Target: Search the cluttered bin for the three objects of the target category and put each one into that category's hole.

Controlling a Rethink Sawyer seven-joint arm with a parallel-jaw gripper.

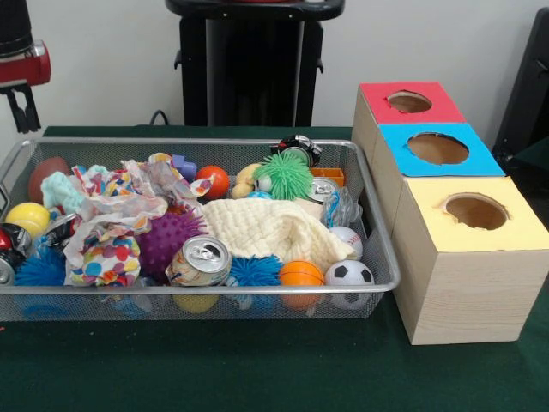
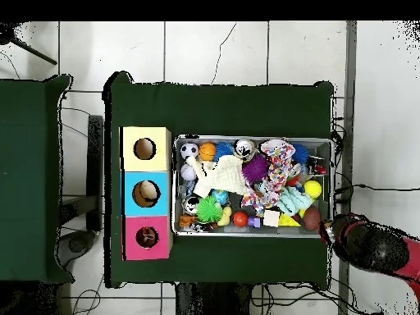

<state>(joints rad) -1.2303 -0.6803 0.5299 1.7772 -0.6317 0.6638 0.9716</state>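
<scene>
A wire mesh bin (image 1: 206, 142) holds a jumble of toys. At its front right lie a soccer ball (image 1: 349, 273), a baseball (image 1: 346, 240) and a small orange basketball (image 1: 301, 273). A yellow ball (image 1: 28, 217) sits at the left end and a drinks can (image 1: 200, 260) at the front. Beside the bin stand three boxes with round holes: red (image 1: 410, 103), blue (image 1: 438, 148) and yellow (image 1: 476, 212). My gripper (image 1: 21, 112) hangs above the bin's far left corner, apart from everything. In the overhead view the gripper (image 2: 332, 230) is at the bin's (image 2: 254, 138) lower right corner.
A cream knitted cloth (image 1: 266, 227) and a spotted cloth (image 1: 116, 210) cover part of the pile. Green (image 1: 283, 176), purple (image 1: 167, 239) and blue (image 1: 255, 270) spiky balls, an orange ball (image 1: 214, 180) and a brown football (image 1: 47, 176) lie among them. Green table cloth runs along the bin's front.
</scene>
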